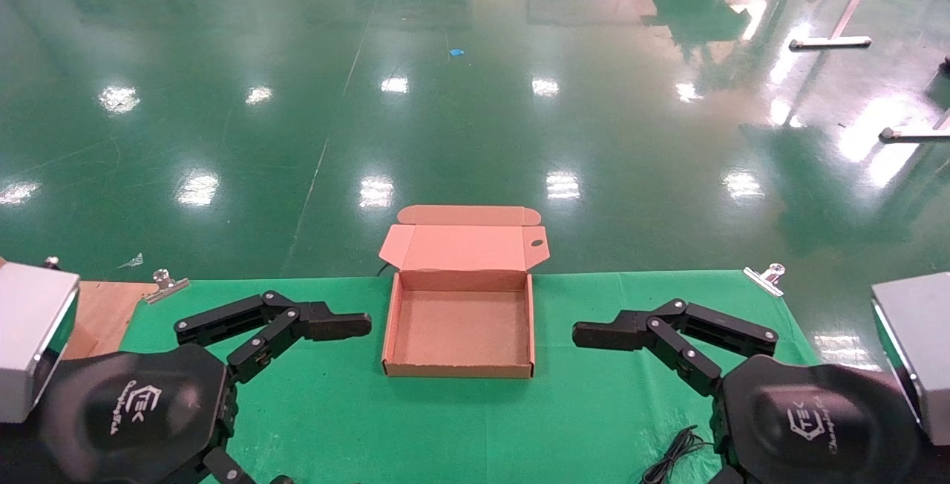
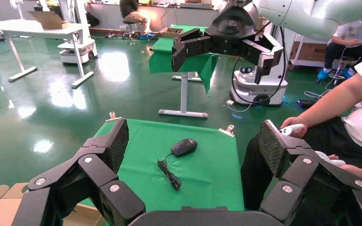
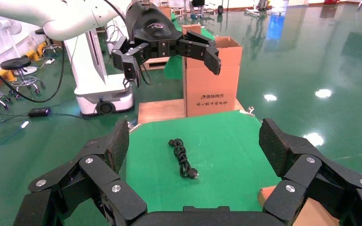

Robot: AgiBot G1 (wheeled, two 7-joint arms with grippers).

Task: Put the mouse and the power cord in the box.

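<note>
The brown box [image 1: 460, 328] stands open mid-table, its lid [image 1: 464, 246] folded back and nothing inside. My left gripper [image 1: 349, 326] hangs open just left of the box, and my right gripper [image 1: 594, 334] hangs open just right of it. In the left wrist view the black mouse [image 2: 185, 147] lies on the green cloth with its thin cable [image 2: 168, 173], well beyond the open left gripper [image 2: 194, 141]. In the right wrist view the power cord [image 3: 183, 159] lies coiled on the cloth beyond the open right gripper [image 3: 195, 139]. In the head view the arms hide both; only a thin cable [image 1: 672, 458] shows.
A green cloth [image 1: 445, 424] covers the table, held by metal clips [image 1: 167, 283] [image 1: 764, 276] at the far corners. A wooden board [image 1: 104, 313] lies past the left edge. A tall cardboard carton [image 3: 212, 80] stands beyond that side. A seated person [image 2: 353, 117] is beside the near edge.
</note>
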